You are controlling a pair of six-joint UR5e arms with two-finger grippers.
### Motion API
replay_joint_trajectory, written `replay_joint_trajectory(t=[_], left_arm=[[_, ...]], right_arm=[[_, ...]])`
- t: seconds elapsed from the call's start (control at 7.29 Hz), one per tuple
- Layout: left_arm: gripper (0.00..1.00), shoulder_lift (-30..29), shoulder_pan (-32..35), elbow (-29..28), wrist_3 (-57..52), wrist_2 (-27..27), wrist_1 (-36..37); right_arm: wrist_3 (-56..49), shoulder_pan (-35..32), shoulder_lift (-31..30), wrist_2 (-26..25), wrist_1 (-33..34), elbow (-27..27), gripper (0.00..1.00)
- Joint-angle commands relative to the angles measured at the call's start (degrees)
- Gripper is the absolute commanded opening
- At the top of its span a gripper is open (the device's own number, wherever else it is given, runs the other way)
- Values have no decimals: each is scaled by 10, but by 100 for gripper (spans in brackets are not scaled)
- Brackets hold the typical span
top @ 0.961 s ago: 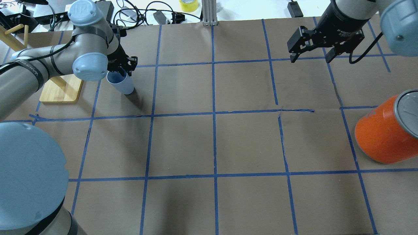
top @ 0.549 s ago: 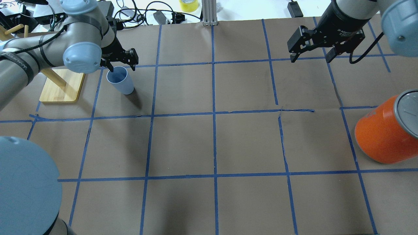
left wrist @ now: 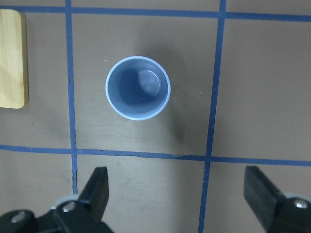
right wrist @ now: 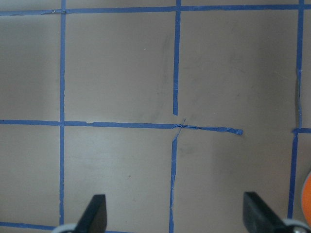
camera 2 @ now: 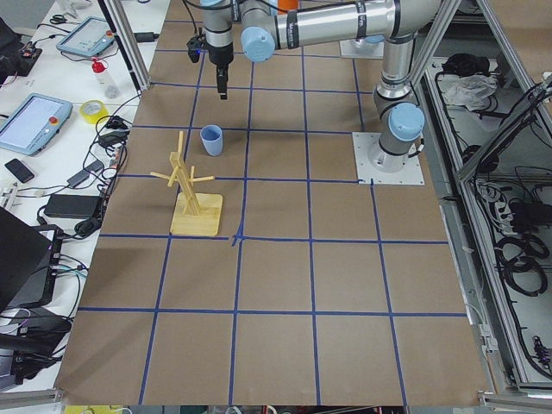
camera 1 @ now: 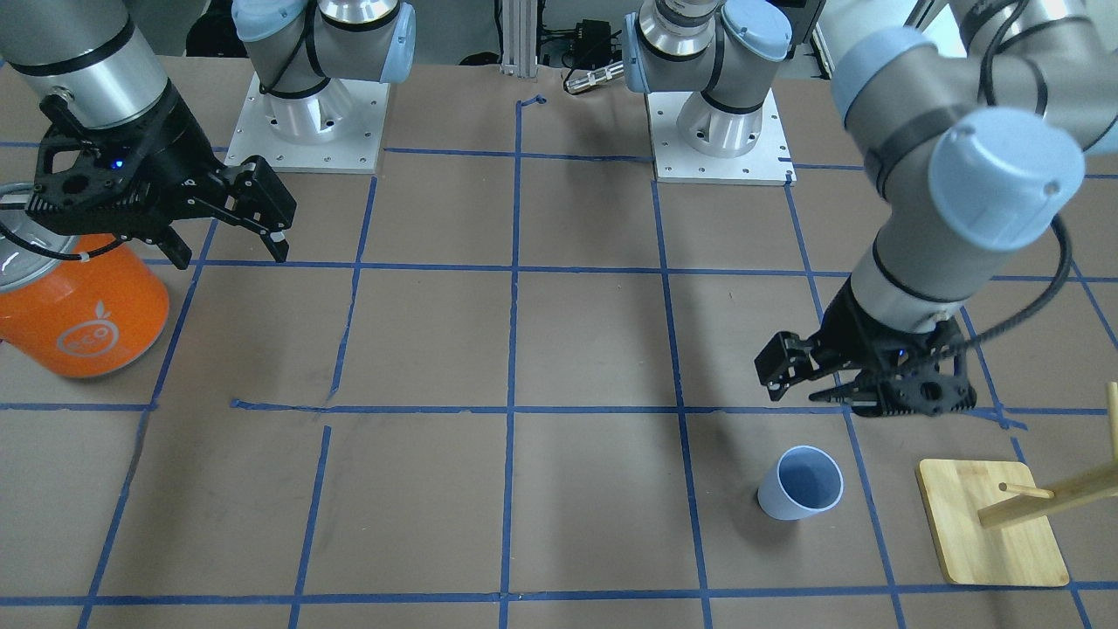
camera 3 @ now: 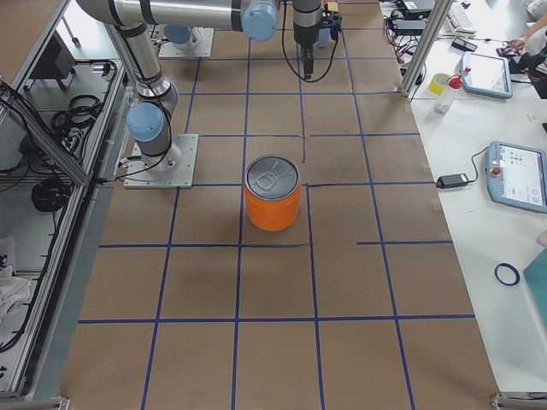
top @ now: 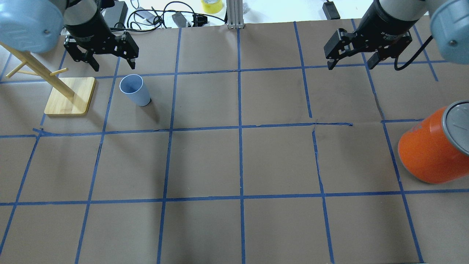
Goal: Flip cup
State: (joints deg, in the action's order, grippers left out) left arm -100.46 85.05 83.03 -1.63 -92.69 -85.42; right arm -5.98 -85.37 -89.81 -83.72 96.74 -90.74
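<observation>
Upright cup (top: 134, 90) nr left end effector (top: 114, 67), untouched (jaws apart).

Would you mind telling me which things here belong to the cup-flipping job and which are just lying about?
Job: cup, upright, mouth up; left gripper, open, clear of it.
Lying about: orange can; wooden rack; yellow tape roll; right gripper, open, far from the cup.

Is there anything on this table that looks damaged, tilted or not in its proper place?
Only the blue tape grid: right of centre, one line stops short, leaving a gap, and the crossing line jogs sideways. The cup stands upright, mouth up, and the orange can is upright. Nothing is spilled.
</observation>
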Motion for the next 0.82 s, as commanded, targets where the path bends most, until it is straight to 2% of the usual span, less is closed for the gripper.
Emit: replay_joint_trajectory(t=[0.0,0.27,0.69], left_arm=[[100,57,0,5,-6,2,-55],[100,83,0,39,0,26,-45],[100,94,4,48,0,21,-41]], right_arm=[[0,0,-3,2,0,-1,100],[-1,-1,0,5,1,-1,100],[-1,0,0,6,1,-1,100]])
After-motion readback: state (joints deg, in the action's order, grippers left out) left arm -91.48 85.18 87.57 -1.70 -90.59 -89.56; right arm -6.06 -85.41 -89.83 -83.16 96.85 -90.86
